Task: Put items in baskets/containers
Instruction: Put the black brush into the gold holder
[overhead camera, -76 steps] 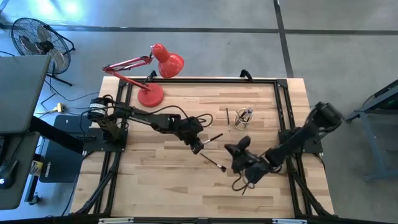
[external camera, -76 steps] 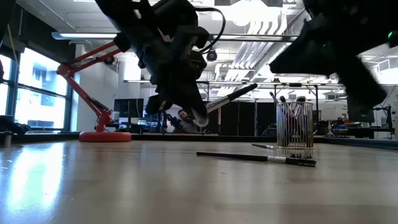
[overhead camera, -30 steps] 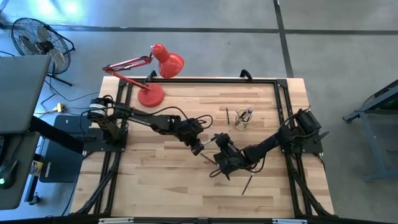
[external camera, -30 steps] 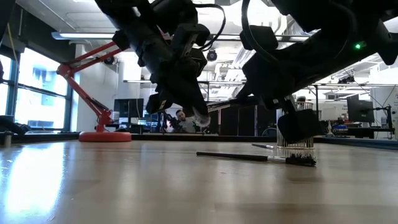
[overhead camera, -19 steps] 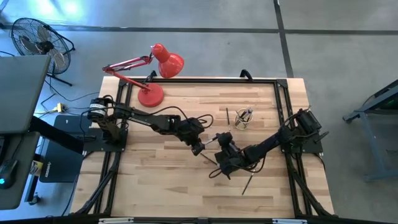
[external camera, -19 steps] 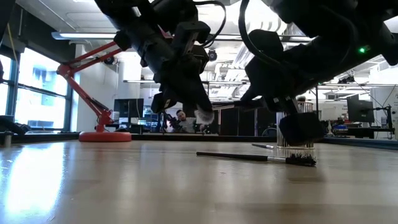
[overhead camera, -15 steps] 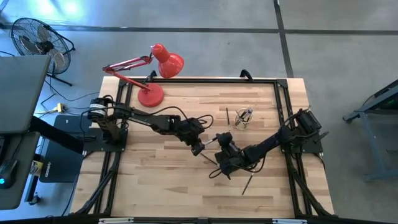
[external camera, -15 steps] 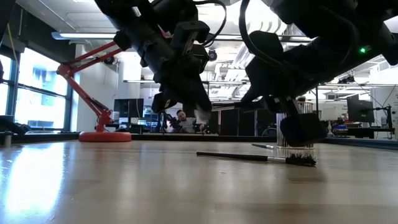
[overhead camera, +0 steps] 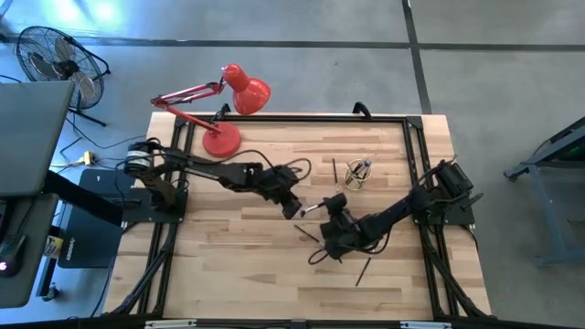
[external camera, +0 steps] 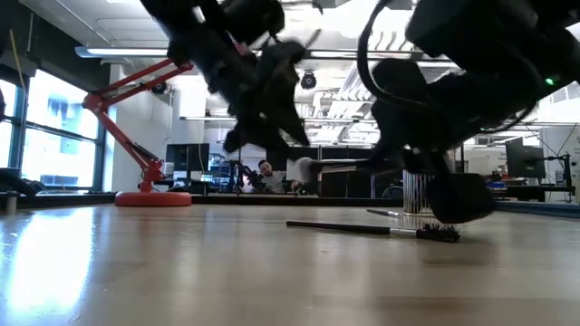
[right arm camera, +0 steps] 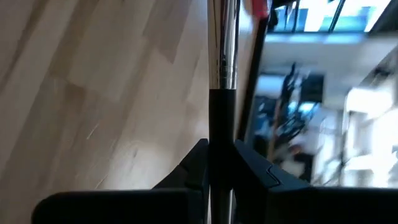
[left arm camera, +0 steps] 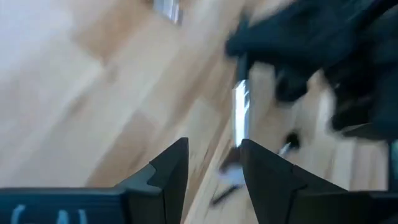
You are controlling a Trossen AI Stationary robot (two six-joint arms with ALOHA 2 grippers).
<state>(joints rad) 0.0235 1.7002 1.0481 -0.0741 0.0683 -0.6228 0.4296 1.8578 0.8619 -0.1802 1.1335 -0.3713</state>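
A makeup brush (right arm camera: 222,56) is clamped in the right tool (overhead camera: 331,212) above mid-desk, its long axis pointing toward the left tool (overhead camera: 291,208). The metal wire cup (overhead camera: 357,175) stands up-desk, nearer the right arm, so the brush must be swung there and uprighted. The left tool, clenched on the brush a second ago, is now released and drawn back.

- No text, label, brand, number or sign can be read in any of the views.
- Pale marks on the left gripper (left arm camera: 214,180) body in the left wrist view are too blurred and cut off to make out.
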